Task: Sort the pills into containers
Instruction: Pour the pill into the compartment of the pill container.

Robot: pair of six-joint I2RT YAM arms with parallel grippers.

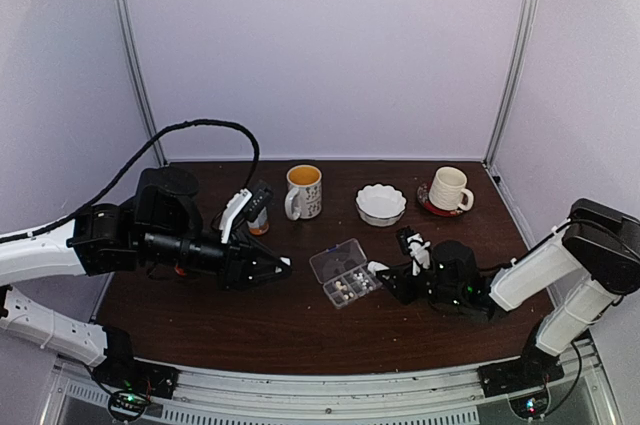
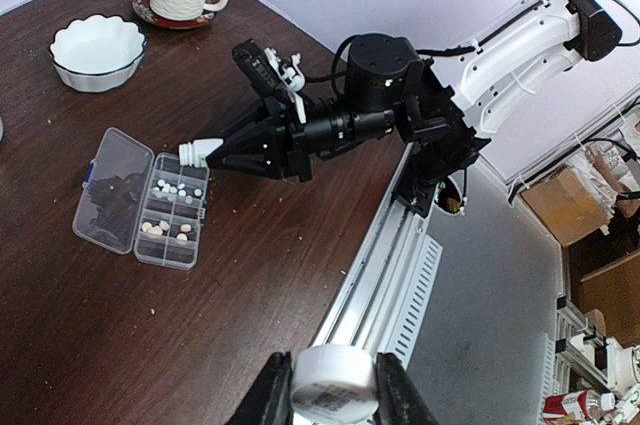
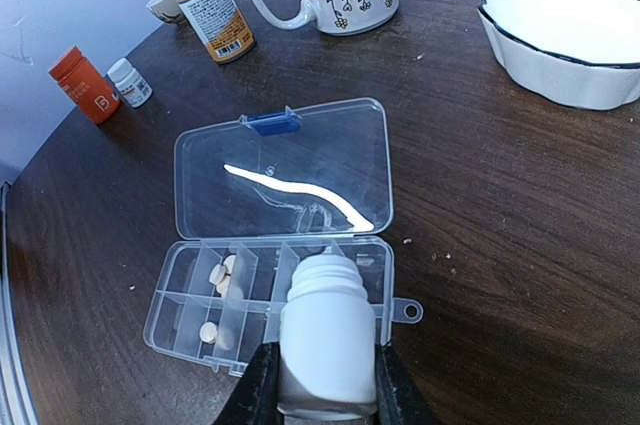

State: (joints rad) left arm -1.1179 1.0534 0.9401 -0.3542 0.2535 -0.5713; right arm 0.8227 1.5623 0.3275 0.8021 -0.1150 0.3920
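The clear pill box (image 1: 343,273) lies open mid-table, its lid (image 3: 285,170) folded back. Its containers (image 3: 190,310) hold a few pale pills (image 3: 215,273), which also show in the left wrist view as pills (image 2: 168,188) in the box (image 2: 140,200). My right gripper (image 3: 325,350) is shut on an uncapped white bottle (image 3: 325,315), whose mouth points over the box's right-hand compartments. The top view shows that gripper (image 1: 378,270) at the box's right edge. My left gripper (image 2: 333,363) is shut on a white bottle cap (image 2: 333,390), held above the table's near edge, left of the box (image 1: 285,263).
Behind the box stand a flowered mug (image 1: 304,191), a white scalloped bowl (image 1: 381,204) and a cream mug on a red saucer (image 1: 449,190). An orange bottle with a grey cap (image 3: 212,13), a small orange-red bottle (image 3: 84,85) and a small white bottle (image 3: 130,83) stand at the far left.
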